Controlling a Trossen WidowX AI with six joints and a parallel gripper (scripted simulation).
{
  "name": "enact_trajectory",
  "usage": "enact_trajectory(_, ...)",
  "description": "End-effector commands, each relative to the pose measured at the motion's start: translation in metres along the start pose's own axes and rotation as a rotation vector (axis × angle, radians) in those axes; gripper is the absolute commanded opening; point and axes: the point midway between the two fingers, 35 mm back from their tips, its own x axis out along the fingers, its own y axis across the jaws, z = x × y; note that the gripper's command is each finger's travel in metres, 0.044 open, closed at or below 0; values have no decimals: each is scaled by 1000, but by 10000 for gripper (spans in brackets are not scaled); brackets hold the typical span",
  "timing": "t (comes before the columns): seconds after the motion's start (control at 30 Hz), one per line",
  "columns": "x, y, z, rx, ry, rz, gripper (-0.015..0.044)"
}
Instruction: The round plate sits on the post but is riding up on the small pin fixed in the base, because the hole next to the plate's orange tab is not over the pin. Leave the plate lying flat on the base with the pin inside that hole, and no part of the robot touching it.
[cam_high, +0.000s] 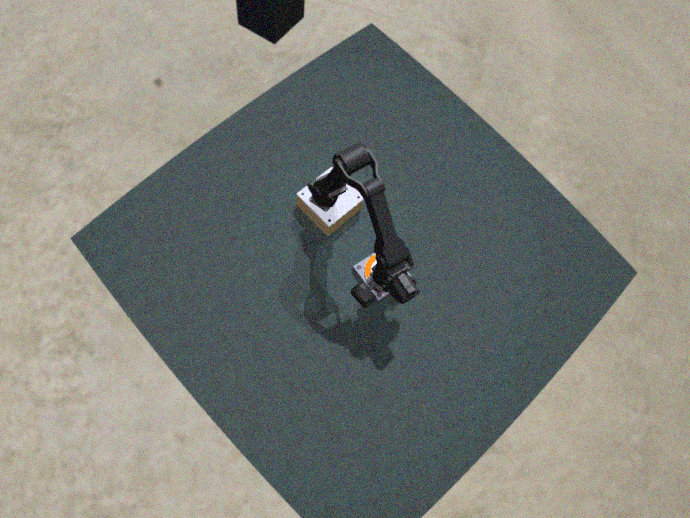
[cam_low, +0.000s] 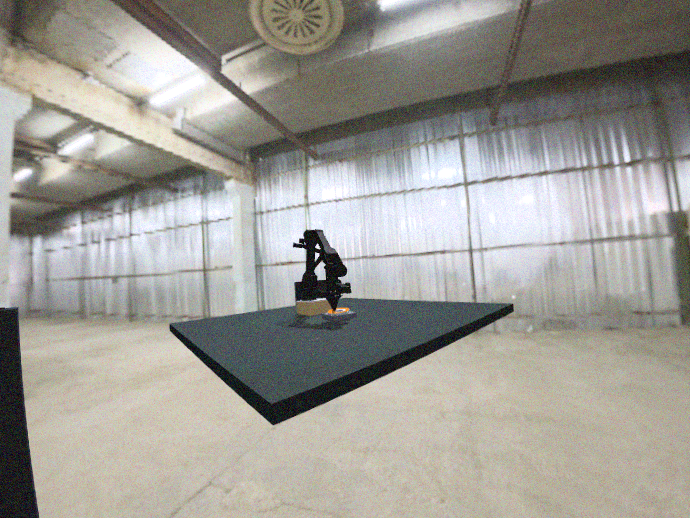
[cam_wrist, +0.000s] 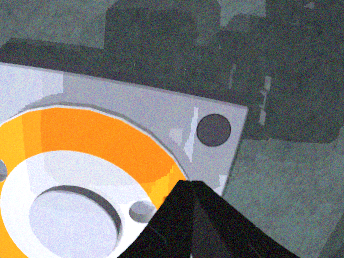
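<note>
1. From my remote seat, I take the base (cam_wrist: 134, 100) as my landmark — a pale grey square block sitting on the dark surface (cam_high: 222, 267), a short way out from the arm's wooden mounting block (cam_high: 334, 214).
2. The round plate (cam_wrist: 87, 151) lies on top of the base, its wide orange band facing up around a paler inner ring, with a large central opening (cam_wrist: 70, 220) near the base's middle.
3. A small hole (cam_wrist: 142, 211) in the plate's inner ring shows just beside the gripper's tip; I cannot tell whether the pin sits in it.
4. A dark round hole (cam_wrist: 214, 129) marks the base's corner, beyond the plate's rim.
5. The gripper (cam_wrist: 194, 193) is clenched with nothing between its fingers — the closed tip points down at the plate's orange band, on the side of the base toward that corner hole.
6. Whether the tip actually touches the plate, I cannot tell.
7. In the top view the arm (cam_high: 384, 223) reaches out from its mounting block and covers most of the base.
</note>
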Motion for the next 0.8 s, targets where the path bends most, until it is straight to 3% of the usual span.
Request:
enact_trajectory(0.0, 3, -1, -7, -2, 18, -1, 0)
enact_trajectory(0.77, 3, -5, -20, -2, 19, -1, 0)
